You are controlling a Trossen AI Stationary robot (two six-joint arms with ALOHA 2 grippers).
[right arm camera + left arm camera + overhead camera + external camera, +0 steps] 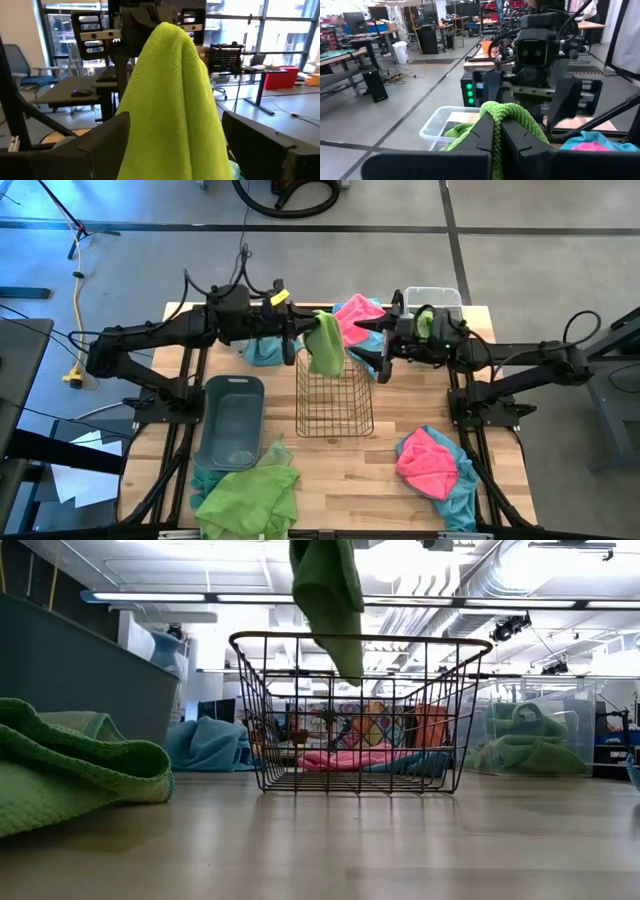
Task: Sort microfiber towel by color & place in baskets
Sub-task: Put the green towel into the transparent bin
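Note:
A lime green microfiber towel (pixel 325 345) hangs from my left gripper (pixel 300 330), which is shut on it over the far rim of the copper wire basket (pixel 335 395). My right gripper (pixel 378 350) faces it from the table's right, open. In the right wrist view the towel (pixel 172 95) hangs between its two spread fingers; whether they touch it I cannot tell. The low view shows the towel (pixel 330 595) dangling over the wire basket (pixel 360 710). My left gripper pinches a bunched fold at the towel's top (pixel 509 114) between its two fingers (pixel 482 135). The fingers lie level and come from the table's left. The towel hangs slack below them, its lower end (pixel 348 665) clear of the table at the basket's far rim.
A grey-blue tub (pixel 232 420) lies left of the wire basket. A clear bin (pixel 440 298) with green cloth stands far right. Pink and teal towels (pixel 352 315) lie behind the grippers, a teal one (pixel 262 352) under my left arm, green ones (pixel 250 495) near front, a pink-teal pile (pixel 435 465) near right.

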